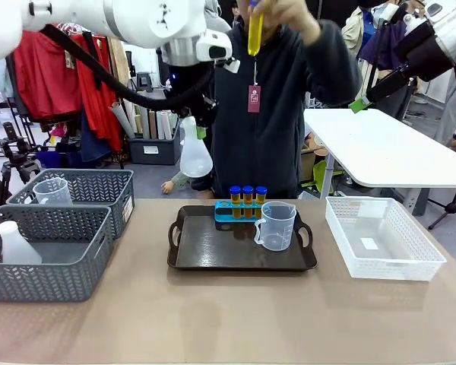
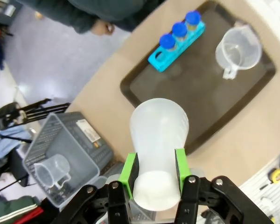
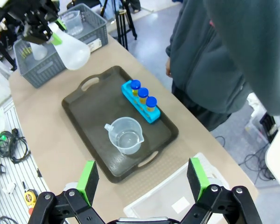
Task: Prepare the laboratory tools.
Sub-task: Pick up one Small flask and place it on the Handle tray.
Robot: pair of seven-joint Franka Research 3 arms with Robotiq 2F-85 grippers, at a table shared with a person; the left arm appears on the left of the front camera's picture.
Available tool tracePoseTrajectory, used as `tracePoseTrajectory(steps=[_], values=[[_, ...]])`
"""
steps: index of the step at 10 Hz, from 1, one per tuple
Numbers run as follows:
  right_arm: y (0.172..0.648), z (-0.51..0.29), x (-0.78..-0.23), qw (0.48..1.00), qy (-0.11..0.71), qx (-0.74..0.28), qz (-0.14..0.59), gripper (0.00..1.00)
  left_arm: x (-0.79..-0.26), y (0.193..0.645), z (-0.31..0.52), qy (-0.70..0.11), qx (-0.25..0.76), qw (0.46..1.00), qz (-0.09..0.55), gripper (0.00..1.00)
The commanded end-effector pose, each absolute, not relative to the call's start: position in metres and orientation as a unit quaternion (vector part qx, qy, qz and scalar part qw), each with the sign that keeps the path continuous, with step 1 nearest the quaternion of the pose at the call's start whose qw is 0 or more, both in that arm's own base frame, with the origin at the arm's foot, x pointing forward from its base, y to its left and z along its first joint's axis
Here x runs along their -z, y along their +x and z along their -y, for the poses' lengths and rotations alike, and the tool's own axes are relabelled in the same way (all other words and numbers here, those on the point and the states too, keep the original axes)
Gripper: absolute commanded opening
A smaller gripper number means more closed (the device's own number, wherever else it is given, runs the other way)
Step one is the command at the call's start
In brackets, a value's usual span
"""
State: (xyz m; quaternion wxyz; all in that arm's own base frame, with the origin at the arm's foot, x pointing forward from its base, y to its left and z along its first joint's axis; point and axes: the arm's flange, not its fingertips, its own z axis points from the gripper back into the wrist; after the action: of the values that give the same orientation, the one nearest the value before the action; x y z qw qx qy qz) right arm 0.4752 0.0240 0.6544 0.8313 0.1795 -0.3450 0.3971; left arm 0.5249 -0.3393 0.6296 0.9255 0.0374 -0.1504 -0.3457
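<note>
Count, left to right: two grey mesh baskets (image 1: 99, 190), one flask in hand, one tray, one rack, four tubes, one measuring beaker on the tray, one white lattice basket.

The far grey basket holds a spare clear beaker (image 1: 52, 190). The near one holds a white narrow-necked vessel (image 1: 15, 245).

My left claw (image 2: 154, 168) is clamped on the neck of the flask (image 2: 158, 135), one green pad on each side. The flask is translucent white and conical, and its wide body hangs below the fingers. It is in the air, well above the table (image 1: 213, 327) and up and to the left of the rack.

The dark tray (image 1: 213, 255) has handles and sits mid-table. At its far edge the blue rack (image 1: 224, 215) holds three upright amber tubes (image 1: 248, 196) with blue caps. The measuring beaker (image 1: 276, 226) stands just right of the rack. It is clear, its handle faces left, and it looks empty.

The fourth tube (image 1: 254, 34) is held high above the rack in the person's hand (image 1: 289, 15).

The white lattice basket (image 1: 425, 262) is to the right of the tray, apart from it.

My right claw (image 3: 142, 179) is spread wide with nothing between the pads. It is raised, with the tray and beaker well below it.
</note>
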Motion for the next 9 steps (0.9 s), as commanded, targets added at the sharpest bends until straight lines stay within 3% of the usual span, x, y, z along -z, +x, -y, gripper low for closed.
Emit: tracePoseTrajectory(steps=[1, 9], values=[[0.475, -0.023, -0.656, 0.828, 0.188, -0.398, 0.349, 1.00, -0.615, 0.537, 0.342, 0.028, 0.375, 0.915, 0.146, 0.00], [0.475, -0.023, -0.656, 0.828, 0.188, -0.398, 0.349, 1.00, -0.613, 0.538, 0.317, 0.015, 0.341, 0.928, 0.152, 0.00]])
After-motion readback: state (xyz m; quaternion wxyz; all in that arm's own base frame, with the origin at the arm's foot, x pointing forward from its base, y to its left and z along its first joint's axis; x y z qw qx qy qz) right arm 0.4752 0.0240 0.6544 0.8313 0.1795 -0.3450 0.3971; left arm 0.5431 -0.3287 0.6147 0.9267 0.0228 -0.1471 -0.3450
